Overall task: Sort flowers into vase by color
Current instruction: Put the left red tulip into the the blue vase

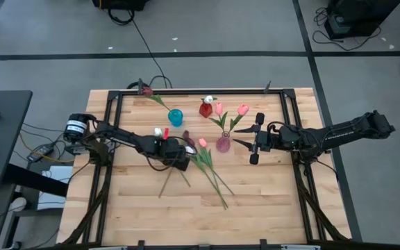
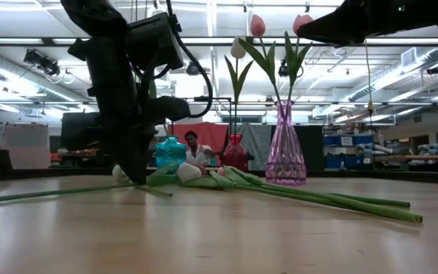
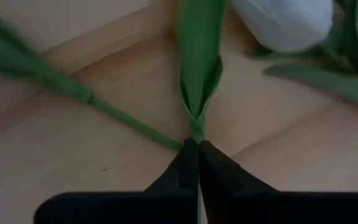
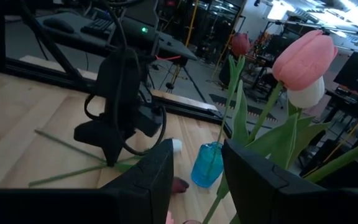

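Observation:
Several artificial tulips lie on the wooden table [image 1: 269,208] in a loose pile [image 1: 210,173], stems fanning toward the near edge. A white head [image 3: 284,22] lies just beyond my left gripper [image 3: 197,149], which is down at the table [image 2: 137,176] and shut on a green stem. Two pink tulips [image 1: 243,110] stand in the pink vase [image 1: 223,144]. A white one [image 1: 207,99] stands in the red vase [image 1: 205,109]. The blue vase [image 1: 176,117] has a maroon tulip [image 1: 146,91] lying beside it. My right gripper [image 4: 197,177] hovers open, right of the pink vase [image 2: 285,152]. My left gripper pinches one thin green stem [image 3: 196,132] between its two fingertips, just below where a leaf wraps the stem. The fingers come from above, pointing down. The stem lies on the table, running away from the fingertips toward the white head.
The three vases stand close together toward the far middle of the table. A black frame rail [image 1: 200,91] runs along the far edge and down both sides. A person [image 2: 194,148] sits beyond the table. Bare wood shows toward the near edge.

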{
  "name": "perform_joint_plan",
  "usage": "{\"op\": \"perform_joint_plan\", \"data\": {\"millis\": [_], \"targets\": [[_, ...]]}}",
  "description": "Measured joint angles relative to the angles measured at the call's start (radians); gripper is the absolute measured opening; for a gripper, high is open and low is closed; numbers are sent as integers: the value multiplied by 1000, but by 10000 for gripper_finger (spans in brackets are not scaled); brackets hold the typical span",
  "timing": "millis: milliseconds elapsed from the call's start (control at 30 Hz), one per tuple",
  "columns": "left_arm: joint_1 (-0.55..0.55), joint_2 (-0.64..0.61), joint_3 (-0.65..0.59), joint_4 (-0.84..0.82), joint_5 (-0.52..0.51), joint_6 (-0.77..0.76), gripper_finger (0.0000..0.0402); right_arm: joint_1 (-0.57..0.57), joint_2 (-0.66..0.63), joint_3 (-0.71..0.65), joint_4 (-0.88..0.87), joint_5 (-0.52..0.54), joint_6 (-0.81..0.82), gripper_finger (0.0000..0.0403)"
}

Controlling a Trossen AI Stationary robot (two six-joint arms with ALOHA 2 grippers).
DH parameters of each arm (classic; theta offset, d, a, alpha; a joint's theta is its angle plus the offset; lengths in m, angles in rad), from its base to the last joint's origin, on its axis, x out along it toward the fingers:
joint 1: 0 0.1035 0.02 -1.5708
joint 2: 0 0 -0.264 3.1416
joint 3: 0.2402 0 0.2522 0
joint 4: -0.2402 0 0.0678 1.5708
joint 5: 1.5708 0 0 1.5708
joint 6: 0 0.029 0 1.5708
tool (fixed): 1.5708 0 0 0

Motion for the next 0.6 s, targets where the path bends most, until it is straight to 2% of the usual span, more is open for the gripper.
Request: {"op": "perform_joint_plan", "data": {"millis": [133,300,467,600], "targets": [[-12,2,52,-123,39,179,3,0,0,0,-2,0,0,150],[-15,2,149,-318,29,218,2,0,0,0,-3,0,0,150],[-55,2,265,-442,-61,256,1,0,0,0,-7,0,0,150],[-111,-5,317,-512,-202,282,1,0,0,0,-28,4,1,150]]}}
